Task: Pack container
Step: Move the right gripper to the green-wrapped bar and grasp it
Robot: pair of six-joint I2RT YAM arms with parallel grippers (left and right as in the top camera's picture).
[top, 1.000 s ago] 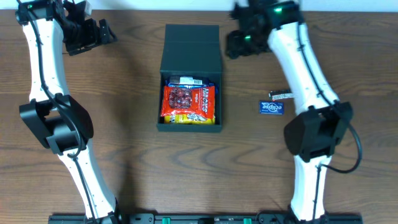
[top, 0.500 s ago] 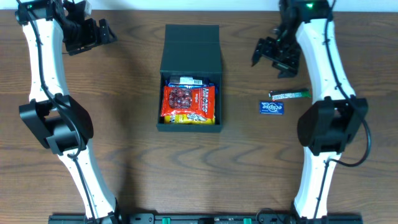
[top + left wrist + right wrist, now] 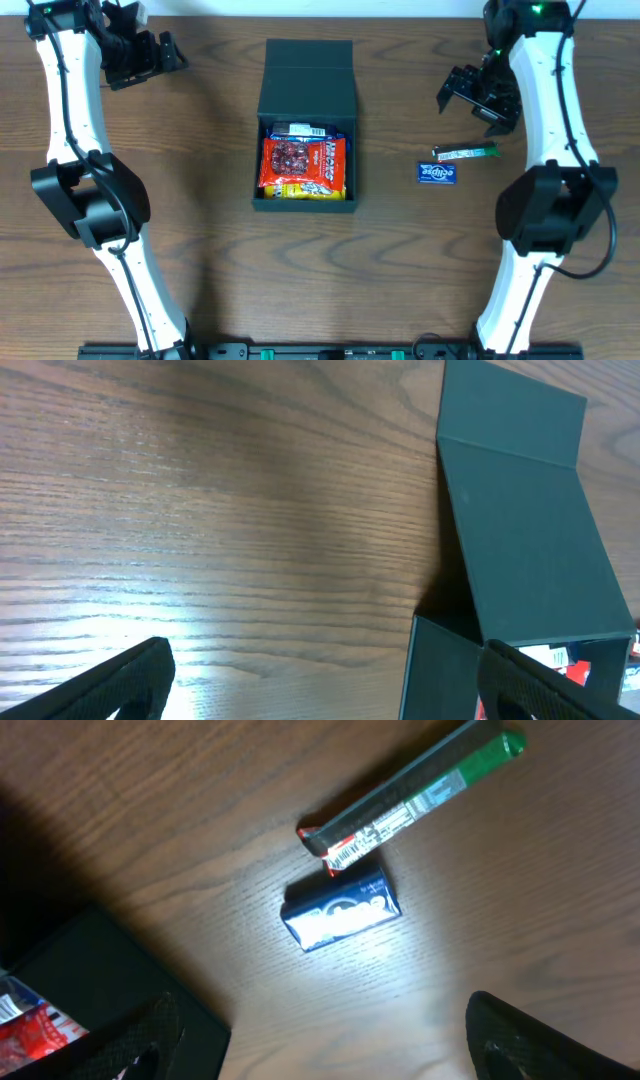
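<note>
Two arms work this brown surface (image 3: 210, 250), and nothing is in either pincer. Far left and toward the back edge, the left pincer (image 3: 168, 55) hovers with its jaws spread wide, pointing across at the box, well apart from it.

One container (image 3: 303, 204) sits in the middle, between the arms, matte black with its flap lid (image 3: 308, 80) folded flat back. Box and lid together run lengthwise from front to back. It is already part filled. A red snack packet (image 3: 300, 160) lies on top, a yellow one (image 3: 300, 189) shows below it, and a white-labelled edge (image 3: 297, 130) peeks out at the far side. That makes at least three packets, though anything underneath is hidden.

Right of the box, two loose items lie on the wood. One is a small blue packet (image 3: 436, 172), on the side nearer the container. The other is a slim stick packet with a green end (image 3: 465, 152), just beyond it, almost touching at the red-and-white end. The stick's long axis runs nearly left to right, slightly tilted.

Farthest right, the right pincer (image 3: 470, 108) hangs just behind those two, its jaws wide and empty. The right arm is clearly the nearer one. The next move is likely a short drop onto one loose item, with the jaws set across the stick's narrow width. The carry then goes leftward to the box.
</note>
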